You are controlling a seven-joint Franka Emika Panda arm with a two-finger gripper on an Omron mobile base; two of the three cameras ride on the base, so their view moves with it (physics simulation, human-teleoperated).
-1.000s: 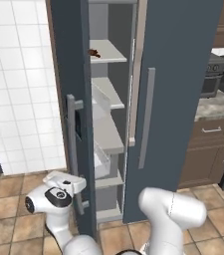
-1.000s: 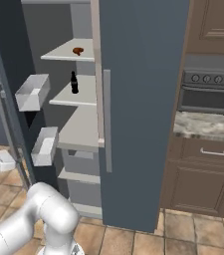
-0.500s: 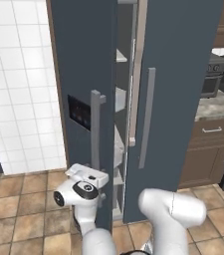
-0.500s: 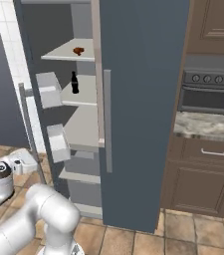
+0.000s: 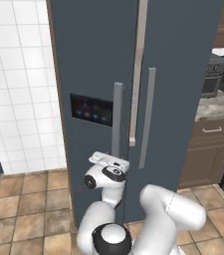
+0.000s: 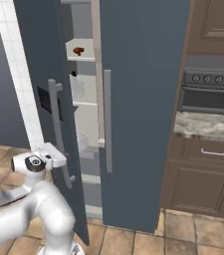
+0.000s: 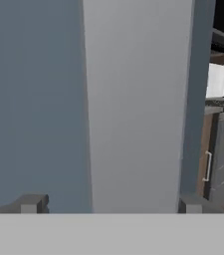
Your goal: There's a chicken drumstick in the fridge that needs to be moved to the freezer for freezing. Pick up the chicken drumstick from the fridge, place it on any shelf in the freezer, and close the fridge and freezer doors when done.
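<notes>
Door-closing step: hand (image 7: 108,205), released and empty, pushed freezer door (image 6: 44,74) partway shut; drumstick (image 6: 78,50) inside; next, finish push.

Glossy white arm (image 5: 170,211) of rounded, tube-like links, thick at the elbow. Dark round joint cap with a pale ring at the base (image 5: 112,240); a second dark-faced disc with a small white mark on the wrist (image 6: 34,163). Flat white block of a hand above it. Small, squared, dark grey fingertips (image 7: 32,203) on the pincer (image 7: 111,204).
</notes>
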